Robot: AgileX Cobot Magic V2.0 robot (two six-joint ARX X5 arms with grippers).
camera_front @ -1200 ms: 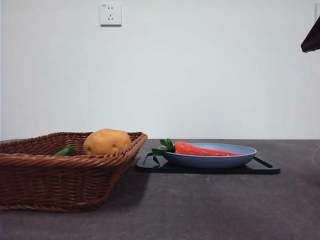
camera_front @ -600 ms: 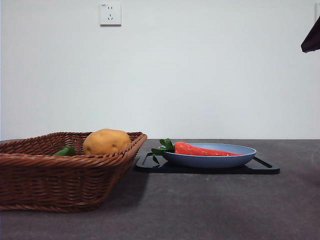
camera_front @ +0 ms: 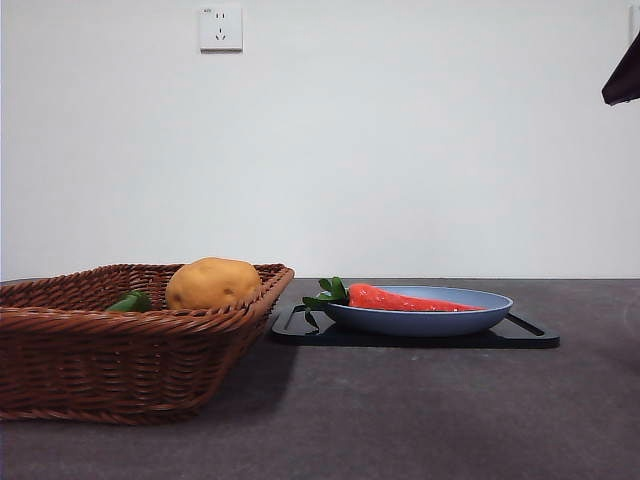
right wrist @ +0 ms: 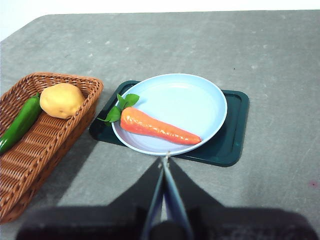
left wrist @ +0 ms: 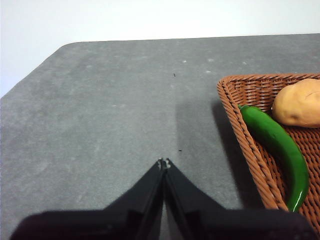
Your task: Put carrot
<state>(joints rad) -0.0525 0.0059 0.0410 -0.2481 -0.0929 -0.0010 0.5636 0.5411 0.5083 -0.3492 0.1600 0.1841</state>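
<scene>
Both grippers closed, empty: right gripper [right wrist: 165, 159] off to the right of tapered orange-red carrot [right wrist: 157, 128] on shallow pale-blue plate [right wrist: 200, 100]; left gripper [left wrist: 163, 163] idle. Risk: carrot rolls from pinch

change: none visible | carrot [camera_front: 410, 298]: same spot on plate [camera_front: 420, 320] | arm tip [camera_front: 622, 75]: unmoved

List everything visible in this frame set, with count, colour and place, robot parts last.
carrot: one, orange-red with green leaves, lying on the plate
plate: one, light blue, on the tray
tray: one, dark green-black, on the table beside the basket
basket: one, brown wicker, on the table
potato: one, yellow-brown, in the basket
green pepper: one, in the basket beside the potato
wall socket: one, white, on the wall
table: one, grey
left gripper: black, shut, above bare table beside the basket
right gripper: black, shut, above the table to the right of the plate
</scene>
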